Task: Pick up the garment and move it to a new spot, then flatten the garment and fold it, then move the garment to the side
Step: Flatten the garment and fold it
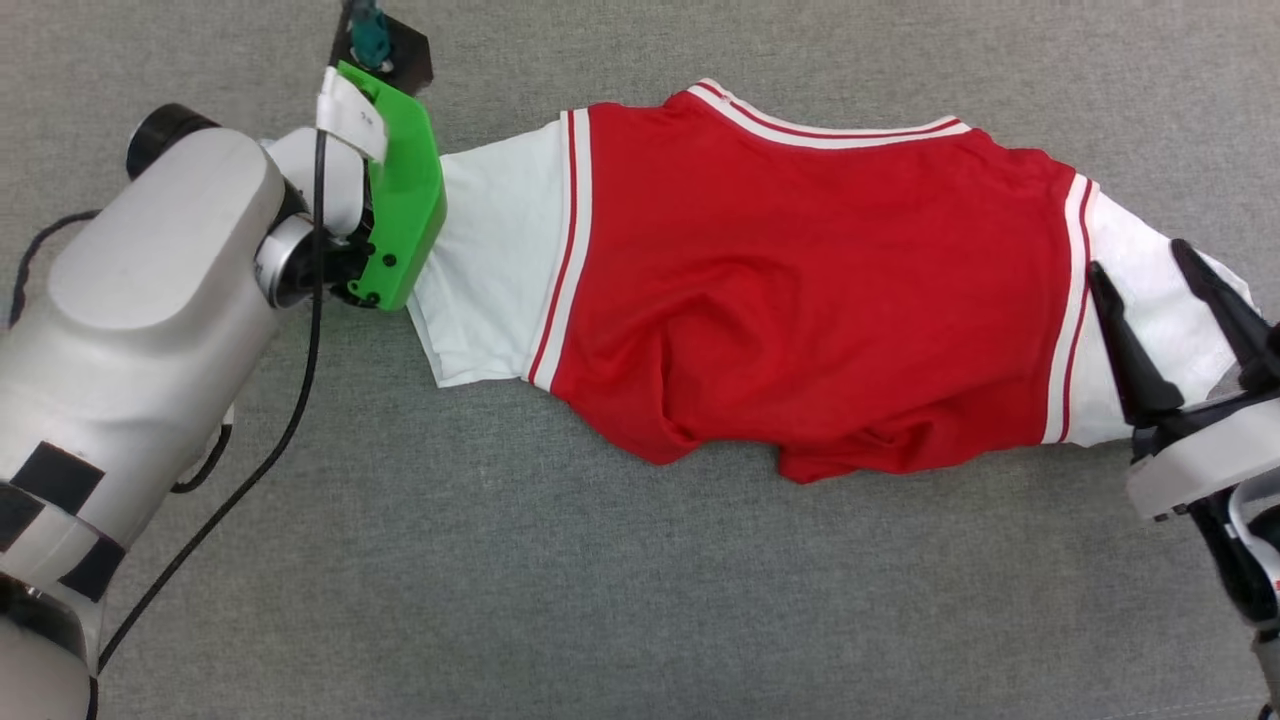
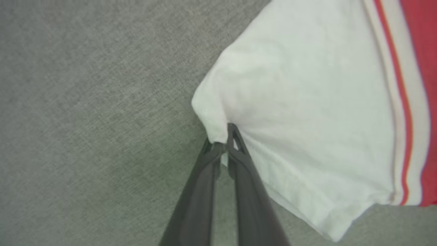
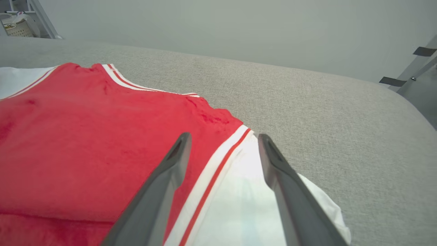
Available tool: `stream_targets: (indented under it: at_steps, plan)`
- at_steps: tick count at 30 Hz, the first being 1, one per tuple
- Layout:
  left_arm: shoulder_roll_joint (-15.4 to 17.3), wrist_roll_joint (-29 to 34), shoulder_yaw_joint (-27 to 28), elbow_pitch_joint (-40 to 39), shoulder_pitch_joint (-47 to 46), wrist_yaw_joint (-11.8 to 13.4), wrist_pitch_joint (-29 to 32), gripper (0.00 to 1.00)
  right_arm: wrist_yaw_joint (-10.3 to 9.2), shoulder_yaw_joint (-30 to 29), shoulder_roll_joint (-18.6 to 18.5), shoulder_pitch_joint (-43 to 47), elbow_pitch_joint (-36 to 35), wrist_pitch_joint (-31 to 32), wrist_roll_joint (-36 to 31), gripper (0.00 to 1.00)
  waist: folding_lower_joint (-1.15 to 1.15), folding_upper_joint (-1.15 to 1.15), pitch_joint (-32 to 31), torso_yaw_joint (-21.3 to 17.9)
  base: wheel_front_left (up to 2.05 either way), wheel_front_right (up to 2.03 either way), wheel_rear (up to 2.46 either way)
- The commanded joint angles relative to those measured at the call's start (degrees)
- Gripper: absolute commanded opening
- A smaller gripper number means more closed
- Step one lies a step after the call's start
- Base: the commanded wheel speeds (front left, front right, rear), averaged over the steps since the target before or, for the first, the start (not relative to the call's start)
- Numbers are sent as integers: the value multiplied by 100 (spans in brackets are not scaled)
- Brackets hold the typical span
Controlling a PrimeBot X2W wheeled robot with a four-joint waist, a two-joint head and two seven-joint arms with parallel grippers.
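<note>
The garment, a soft red jersey shirt with white sleeves and red-and-white stripe trim, lies rumpled on a gray woven surface. Its long axis runs sleeve to sleeve, from your left to your right. At the garment's left end, your left gripper is pinched closed on the corner of the white sleeve. At the garment's right end, your right gripper is spread apart over the other sleeve, holding nothing, its dark tapered fingers pointing across that axis. The garment's near hem is bunched, so flattening likely needs the right end gripped too.
</note>
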Motion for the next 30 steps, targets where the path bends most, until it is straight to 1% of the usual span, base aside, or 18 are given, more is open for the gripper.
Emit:
stream_targets:
  at_steps: [1,7,11,15,17,21,24,27,30]
  plan:
    - [-8,-47,-146,81,175,-15,-119,0,-4,-150,-106,-119,26,-40,43,100,0,35,-146,106,0,0,0]
    - [120,-260,-246,169,160,-15,-755,0,-4,-690,-592,-76,-192,242,43,100,0,35,-550,340,0,0,0]
    - [284,-418,-240,158,176,-15,-1105,0,-4,-797,-1109,-152,-423,776,261,100,0,35,-745,507,0,0,0]
    - [411,-515,-265,74,197,-15,-1396,0,-4,-704,-1652,-299,-631,1448,720,100,0,35,-842,661,0,0,0]
    - [455,-521,-311,-3,200,-15,-1518,0,-4,-624,-1953,-411,-672,1824,971,100,0,35,-862,741,0,0,0]
    - [512,-520,-400,-151,179,-15,-1705,0,-4,-233,-2493,-692,-647,2803,1624,100,0,35,-848,844,0,0,0]
    - [495,-488,-468,-259,124,-15,-1835,0,-4,141,-2812,-935,-455,3820,2239,100,0,35,-792,921,0,0,0]
    - [453,-451,-534,-345,49,-15,-1910,0,-4,395,-2993,-1237,-206,4649,2577,100,0,35,-707,978,0,0,0]
    - [392,-411,-589,-424,-63,-15,-1979,0,-4,607,-3002,-1547,182,5295,2714,100,0,35,-588,1037,0,0,0]
